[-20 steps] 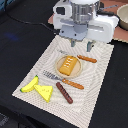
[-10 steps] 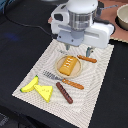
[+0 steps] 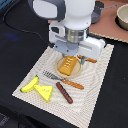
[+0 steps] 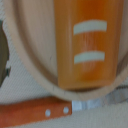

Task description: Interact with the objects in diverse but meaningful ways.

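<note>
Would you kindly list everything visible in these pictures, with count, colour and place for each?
placemat: one, cream, on the dark table
plate: one, tan, on the placemat under the arm
bread loaf: one, golden-brown, lying on the plate
fork: one, metal with orange handle, beside the plate
sausage: one, brown, near the placemat's front edge
cheese wedge: one, yellow, beside the sausage
banana: one, yellow, at the exterior view's left of the cheese wedge
bowl: one, beige, on the pinkish board
gripper: one, white arm above the bread loaf; one finger hidden
</note>
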### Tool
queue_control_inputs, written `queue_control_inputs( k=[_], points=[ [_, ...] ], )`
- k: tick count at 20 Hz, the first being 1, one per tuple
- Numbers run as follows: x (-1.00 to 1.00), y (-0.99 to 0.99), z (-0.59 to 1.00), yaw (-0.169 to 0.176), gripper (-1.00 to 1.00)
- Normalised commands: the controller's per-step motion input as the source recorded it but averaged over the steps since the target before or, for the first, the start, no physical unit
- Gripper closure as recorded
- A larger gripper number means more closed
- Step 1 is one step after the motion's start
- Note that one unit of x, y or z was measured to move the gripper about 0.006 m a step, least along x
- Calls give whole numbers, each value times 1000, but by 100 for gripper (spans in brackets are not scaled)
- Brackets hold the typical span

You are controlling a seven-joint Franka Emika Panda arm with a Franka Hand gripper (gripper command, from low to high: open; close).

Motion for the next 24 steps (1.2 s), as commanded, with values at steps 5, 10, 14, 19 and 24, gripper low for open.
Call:
queue_control_inputs(
  k=[5,10,14,19,24],
  points=[
    [0,-161,-257,0,-100],
    [0,-126,-225,0,-100],
    [0,-139,-214,0,100],
    [0,-149,-214,0,100],
    [0,-159,-215,0,100]
  ],
)
